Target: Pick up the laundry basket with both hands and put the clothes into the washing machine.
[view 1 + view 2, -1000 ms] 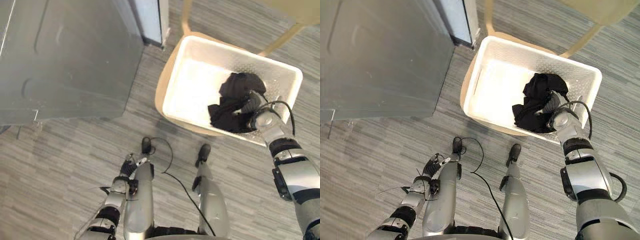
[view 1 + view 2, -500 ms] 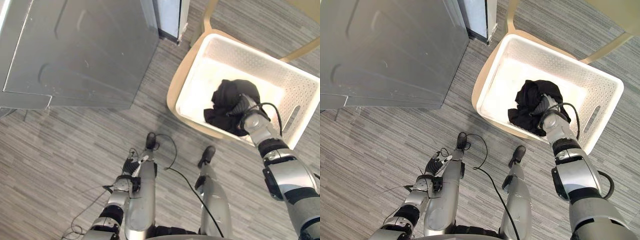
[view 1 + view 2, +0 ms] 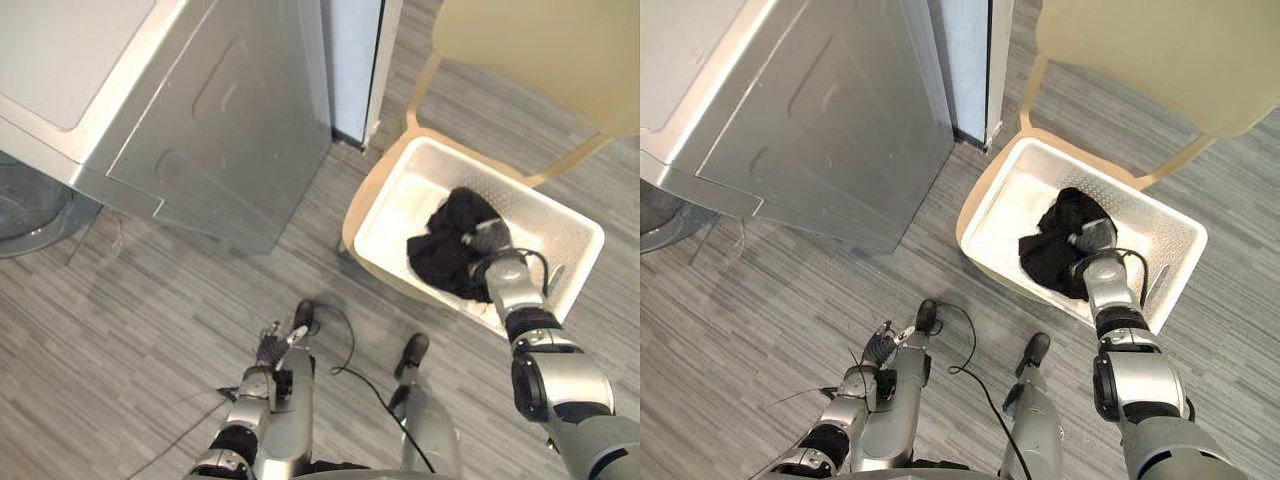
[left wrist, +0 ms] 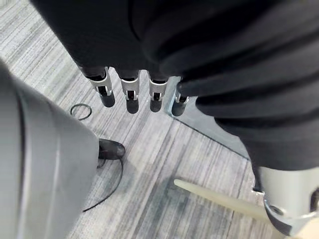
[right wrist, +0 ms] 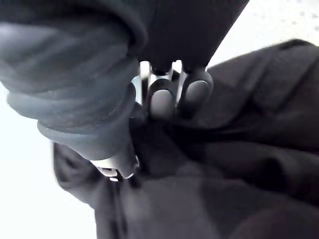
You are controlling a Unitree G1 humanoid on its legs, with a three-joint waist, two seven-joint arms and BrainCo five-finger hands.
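A white laundry basket (image 3: 395,205) stands on the seat of a pale chair (image 3: 358,222). A heap of black clothes (image 3: 445,250) lies in its middle. My right hand (image 3: 487,240) reaches down into the basket onto the heap. In the right wrist view its fingers (image 5: 169,97) are curled into the black cloth (image 5: 224,164). My left hand (image 3: 272,350) hangs low beside my body, far from the basket, and its fingers (image 4: 129,94) are straight and hold nothing. The silver washing machine (image 3: 220,120) stands to the left of the basket.
The chair's beige back (image 3: 530,50) rises beyond the basket. A white panel (image 3: 355,60) stands between the machine and the chair. Grey striped floor (image 3: 150,320) lies open in front of the machine.
My right hand's fingers have curled shut into the black clothes. The whole picture has shifted with the camera, so the machine's top and the chair's back now show more.
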